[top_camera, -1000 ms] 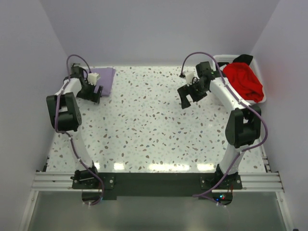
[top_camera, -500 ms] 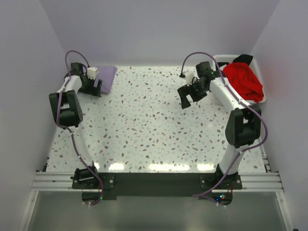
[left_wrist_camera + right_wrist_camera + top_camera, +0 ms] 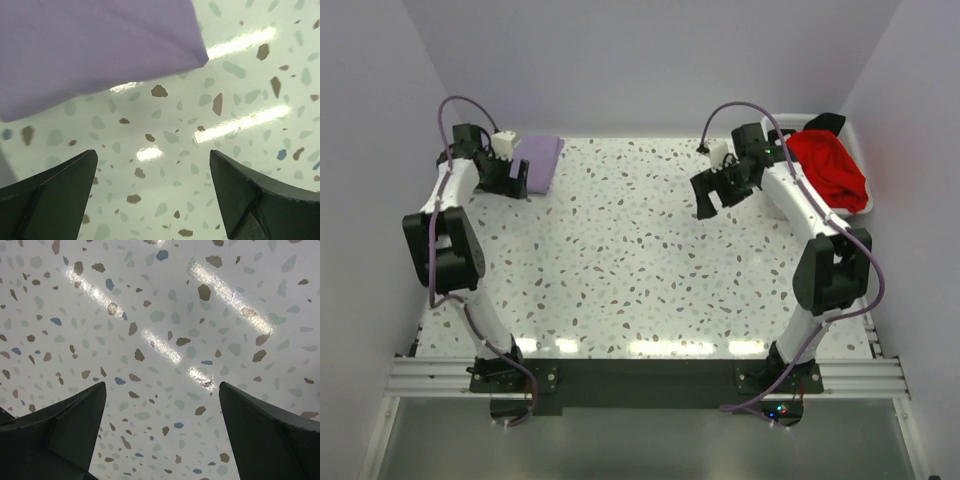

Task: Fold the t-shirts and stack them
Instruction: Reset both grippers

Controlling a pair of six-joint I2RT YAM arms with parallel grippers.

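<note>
A folded lavender t-shirt [image 3: 542, 160] lies flat at the far left of the table; its near edge and a corner fill the top of the left wrist view [image 3: 95, 47]. My left gripper [image 3: 518, 182] [image 3: 152, 167] is open and empty, just in front of that shirt. A red t-shirt [image 3: 828, 165] lies bunched in the white basket [image 3: 788, 121] at the far right, with a bit of black t-shirt [image 3: 828, 122] behind it. My right gripper [image 3: 710, 200] [image 3: 162, 395] is open and empty above bare table, left of the basket.
The speckled table top [image 3: 640, 260] spreads between the arms. White walls close in the back and both sides. The right arm's upper link [image 3: 800, 200] runs alongside the basket.
The left arm has risen and its gripper now sits nearer the lavender shirt's edge. The right gripper has risen slightly. Both stay open.
</note>
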